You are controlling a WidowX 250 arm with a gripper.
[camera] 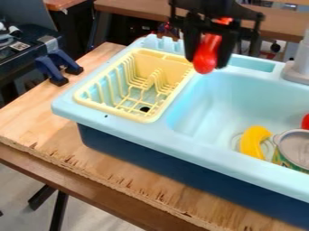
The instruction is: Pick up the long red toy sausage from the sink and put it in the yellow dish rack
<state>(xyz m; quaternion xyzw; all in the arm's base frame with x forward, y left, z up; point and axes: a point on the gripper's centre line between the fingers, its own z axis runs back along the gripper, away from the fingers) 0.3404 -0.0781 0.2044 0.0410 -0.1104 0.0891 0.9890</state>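
Observation:
The black gripper (208, 49) hangs at the top of the view, above the back edge of the sink unit and right of the dish rack. It is shut on a red rounded object (206, 56), whose wider end points down between the fingers. Below and to the left, the yellow dish rack (154, 116) sits in the left part of the light blue sink unit. In the basin (211, 103), a yellow curved object (254, 140) lies beside an open-looking can (296, 149) with a green side. Part of a red object (306, 122) shows at the right edge.
A grey faucet base (297, 72) stands at the basin's back right. Blue clamps (58, 66) grip near the wooden table's (36, 117) left edge. Dark equipment (24, 49) stands at the upper left, and another table (278, 22) lies behind.

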